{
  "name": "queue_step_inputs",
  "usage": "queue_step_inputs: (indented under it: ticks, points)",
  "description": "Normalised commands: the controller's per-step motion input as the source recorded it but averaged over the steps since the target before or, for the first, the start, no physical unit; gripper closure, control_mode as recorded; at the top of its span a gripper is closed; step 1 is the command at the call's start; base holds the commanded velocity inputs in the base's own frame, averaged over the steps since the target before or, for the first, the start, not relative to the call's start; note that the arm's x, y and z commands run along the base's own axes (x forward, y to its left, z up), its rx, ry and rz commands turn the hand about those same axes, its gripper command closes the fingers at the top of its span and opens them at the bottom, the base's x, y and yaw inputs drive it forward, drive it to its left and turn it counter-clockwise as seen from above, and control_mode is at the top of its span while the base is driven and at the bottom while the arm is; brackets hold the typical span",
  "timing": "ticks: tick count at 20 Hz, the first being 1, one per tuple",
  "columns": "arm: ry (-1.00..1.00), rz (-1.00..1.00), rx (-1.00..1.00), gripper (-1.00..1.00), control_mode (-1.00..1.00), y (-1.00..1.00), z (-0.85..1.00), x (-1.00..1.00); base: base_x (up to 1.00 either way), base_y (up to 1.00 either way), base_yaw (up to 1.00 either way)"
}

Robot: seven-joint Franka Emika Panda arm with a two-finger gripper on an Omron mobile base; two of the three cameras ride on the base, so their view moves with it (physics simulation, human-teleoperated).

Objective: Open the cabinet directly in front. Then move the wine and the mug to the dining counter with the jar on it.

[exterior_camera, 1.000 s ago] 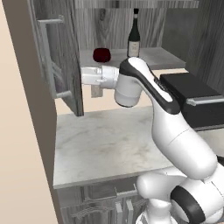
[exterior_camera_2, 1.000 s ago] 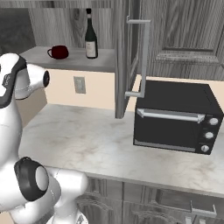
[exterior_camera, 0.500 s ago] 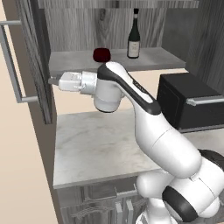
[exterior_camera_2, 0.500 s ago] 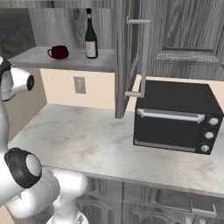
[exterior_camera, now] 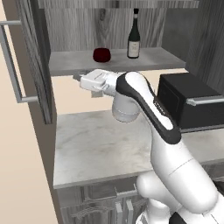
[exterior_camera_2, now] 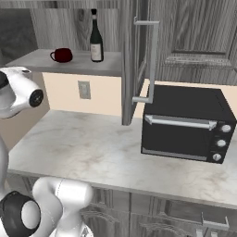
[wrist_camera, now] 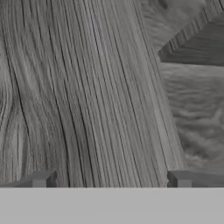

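Both doors of the cabinet stand open: the left door (exterior_camera: pixel 37 65) swings far left, the right door (exterior_camera_2: pixel 132 60) juts forward. On its shelf (exterior_camera: pixel 78 63) the dark red mug (exterior_camera: pixel 101 55) (exterior_camera_2: pixel 61 55) sits left of the tall dark wine (exterior_camera: pixel 133 35) (exterior_camera_2: pixel 96 39). My gripper (exterior_camera: pixel 78 78) hangs just under the shelf's front edge, below and left of the mug, pointing left. It is open and holds nothing. In the hand view the gripper (wrist_camera: pixel 111 179) faces grey wood grain close up. The dining counter and the jar are out of view.
A black toaster oven (exterior_camera_2: pixel 185 122) (exterior_camera: pixel 188 105) stands on the marble worktop (exterior_camera_2: pixel 92 148) at the right. The right door's bar handle (exterior_camera_2: pixel 152 60) sticks out above it. The left door's handle (exterior_camera: pixel 11 61) reaches toward the camera. Base cabinets run below the worktop.
The left door has swung wider open. My hand pushed left with it, then drew back right to sit under the shelf. Jaws stayed open.
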Motion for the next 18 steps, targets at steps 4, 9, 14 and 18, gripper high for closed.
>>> queue_step_inputs:
  ticks: [4, 9, 14, 18]
  points:
    - [0.09, -0.67, 0.0, -1.0, -1.0, -0.85, 0.01, -0.09, 0.0, 0.0, 0.0]
    - [0.16, -0.77, -0.02, -1.0, -1.0, -0.57, 0.0, 0.0, 0.0, 0.0, 0.0]
    - [0.17, -0.76, -0.08, -1.0, -1.0, -0.49, 0.0, 0.0, 0.0, 0.0, 0.0]
    - [0.09, -0.62, -0.09, -1.0, -1.0, -0.11, 0.01, 0.13, 0.0, 0.0, 0.0]
